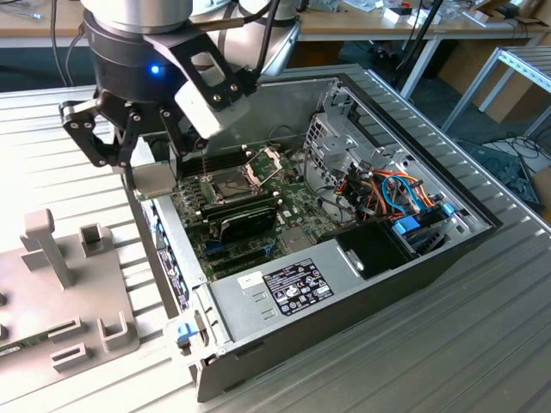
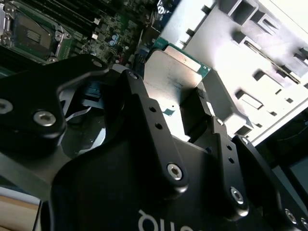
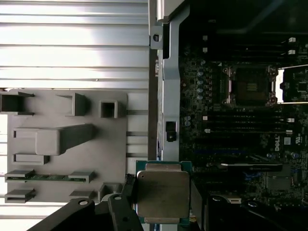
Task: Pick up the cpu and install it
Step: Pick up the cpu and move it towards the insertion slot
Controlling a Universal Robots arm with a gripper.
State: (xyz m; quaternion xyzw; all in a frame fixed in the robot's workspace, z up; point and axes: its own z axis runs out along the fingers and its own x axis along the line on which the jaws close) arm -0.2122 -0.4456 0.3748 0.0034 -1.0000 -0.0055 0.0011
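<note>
The cpu (image 1: 156,180) is a small square chip with a dull silver-grey top and a green rim, held in the air by my gripper (image 1: 151,165), which is shut on it. Both wrist views show the cpu (image 2: 175,72) (image 3: 162,195) between the black fingers (image 2: 144,110). It hangs over the side wall of the open computer case (image 1: 344,284), just beside the motherboard. The open cpu socket (image 1: 225,184) (image 3: 250,86) lies a short way off on the board, its silver frame (image 1: 263,162) tipped up.
A grey holder fixture (image 1: 73,297) (image 3: 62,139) with slots sits on the slatted table on the exterior view's left. Inside the case are a long black card (image 1: 245,220), a drive cage (image 1: 344,146), coloured cables (image 1: 396,194) and the power supply (image 1: 284,288).
</note>
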